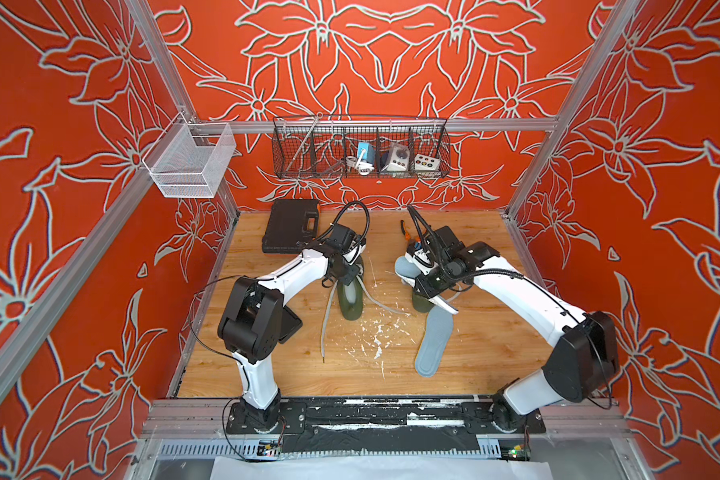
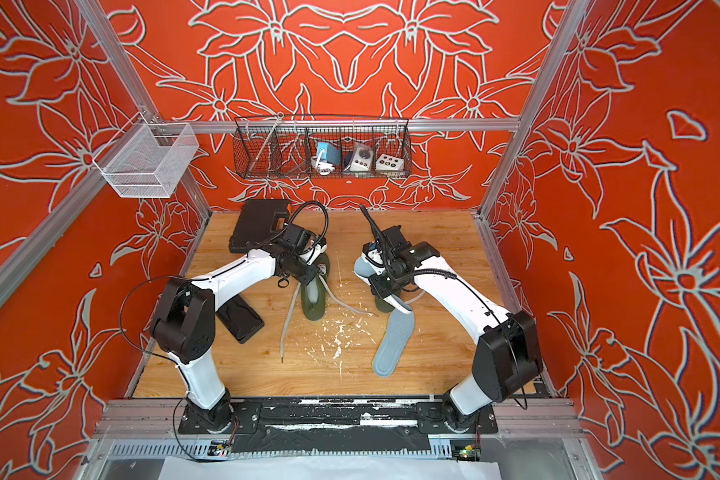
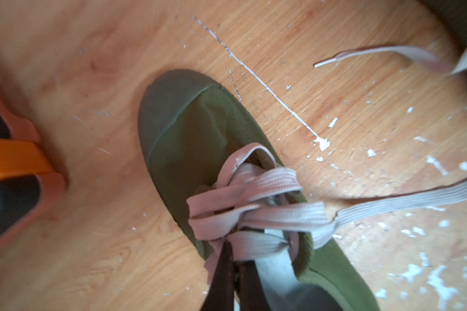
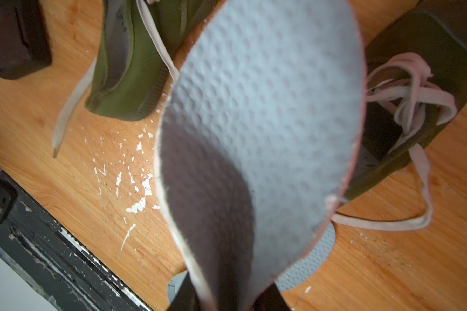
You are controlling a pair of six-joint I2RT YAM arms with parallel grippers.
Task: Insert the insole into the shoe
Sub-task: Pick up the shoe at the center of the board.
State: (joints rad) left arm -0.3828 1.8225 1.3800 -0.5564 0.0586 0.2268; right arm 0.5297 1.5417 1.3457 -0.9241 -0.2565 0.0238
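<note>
Left gripper (image 3: pixel 233 251) jaws are closed tight at the laces (image 3: pixel 254 183) of a green shoe (image 3: pixel 200 121) — right gripper (image 4: pixel 224 299) jaws clamp a grey insole (image 4: pixel 267 107), raised near the other shoe (image 4: pixel 429 53); a spare insole (image 1: pixel 433 340) lies on the table (image 1: pixel 495 353).

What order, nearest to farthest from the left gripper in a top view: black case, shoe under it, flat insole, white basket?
1. Green shoe, right under the left gripper.
2. Black case, back left.
3. Flat insole, front right.
4. White basket, high on left frame.
</note>
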